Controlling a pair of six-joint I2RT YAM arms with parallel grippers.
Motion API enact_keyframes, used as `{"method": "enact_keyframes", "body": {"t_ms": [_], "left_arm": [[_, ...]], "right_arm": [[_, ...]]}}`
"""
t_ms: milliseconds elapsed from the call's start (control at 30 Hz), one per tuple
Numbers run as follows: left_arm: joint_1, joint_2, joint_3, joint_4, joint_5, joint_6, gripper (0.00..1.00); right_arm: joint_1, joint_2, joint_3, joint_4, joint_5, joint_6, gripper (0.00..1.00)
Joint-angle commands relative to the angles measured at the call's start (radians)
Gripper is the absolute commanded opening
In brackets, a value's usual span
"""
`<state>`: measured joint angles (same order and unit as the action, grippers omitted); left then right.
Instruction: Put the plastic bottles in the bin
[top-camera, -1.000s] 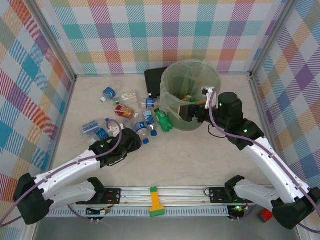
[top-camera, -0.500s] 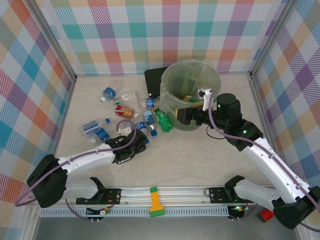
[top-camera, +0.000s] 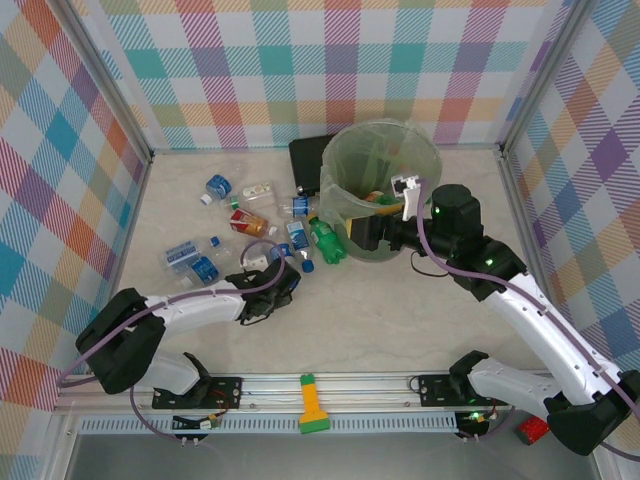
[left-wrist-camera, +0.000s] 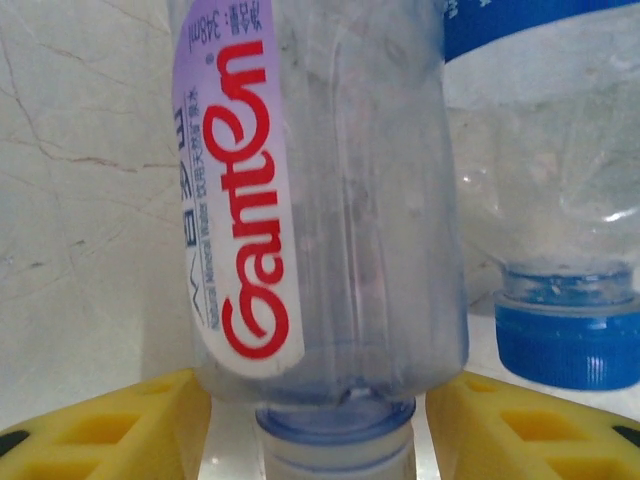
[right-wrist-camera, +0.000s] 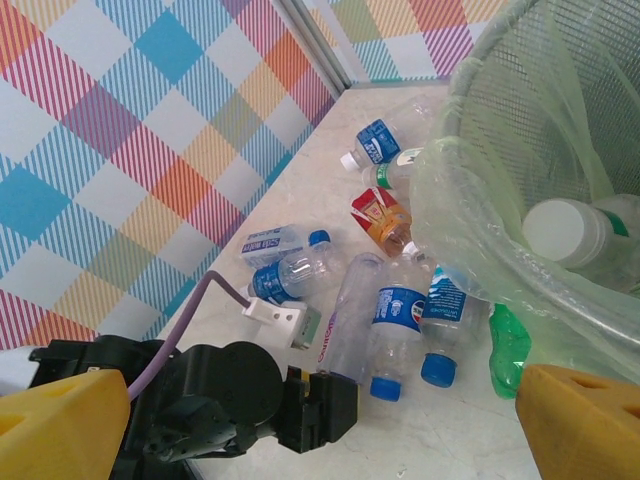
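Left hand (left-wrist-camera: 320, 405) straddles the Ganten bottle (left-wrist-camera: 350, 200) to pinch it; grip unclear. Right hand (top-camera: 372, 232) gapes, empty, by the bin (top-camera: 338, 185).

The left arm (top-camera: 190, 305) lies stretched low and forward. The left gripper (left-wrist-camera: 320, 425) points mostly downward, with a yellow finger on either side of a bottle (left-wrist-camera: 330, 200); whether the fingers (left-wrist-camera: 100, 425) press it is hard to tell. The right arm (top-camera: 520, 300) is raised and bent at the elbow, and the right gripper (right-wrist-camera: 320, 420) has its jaws spread wide.

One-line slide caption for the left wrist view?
Left gripper straddling a clear red-lettered bottle on the table, a blue-capped bottle just beside it.
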<state>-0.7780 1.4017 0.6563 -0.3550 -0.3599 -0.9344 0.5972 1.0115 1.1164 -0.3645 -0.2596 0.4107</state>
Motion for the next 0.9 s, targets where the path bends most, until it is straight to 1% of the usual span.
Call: {"method": "enact_keyframes", "body": {"t_ms": [0,67,100,133,367,467,633,867], "left_arm": [[0.016,0.022,-0.003,0.022,-0.005,0.025,0.56],[0.016,0.024,-0.005,0.027,-0.004,0.031,0.52],[0.017,0.021,-0.004,0.027,-0.008,0.035,0.47],[0.017,0.019,-0.004,0.023,-0.010,0.037,0.43],[0.018,-0.058,-0.001,-0.040,-0.035,0.056,0.32],[0.017,-0.128,0.008,-0.086,-0.049,0.079,0.31],[0.018,-0.288,0.022,-0.156,-0.067,0.115,0.32],[0.012,-0.487,0.062,-0.169,-0.028,0.301,0.33]], "right_arm": [[0.007,0.001,0.036,0.011,-0.009,-0.008,0.99],[0.009,0.002,0.035,0.013,-0.006,-0.006,0.99],[0.010,0.003,0.034,0.014,-0.009,-0.007,0.99],[0.012,0.004,0.034,0.015,-0.009,-0.006,0.99],[0.020,0.011,0.033,0.026,-0.013,-0.005,0.99],[0.021,0.019,0.031,0.043,-0.018,-0.001,0.99],[0.023,0.047,0.041,0.078,-0.061,0.016,0.99],[0.023,0.097,0.107,0.038,-0.046,0.007,0.99]]}}
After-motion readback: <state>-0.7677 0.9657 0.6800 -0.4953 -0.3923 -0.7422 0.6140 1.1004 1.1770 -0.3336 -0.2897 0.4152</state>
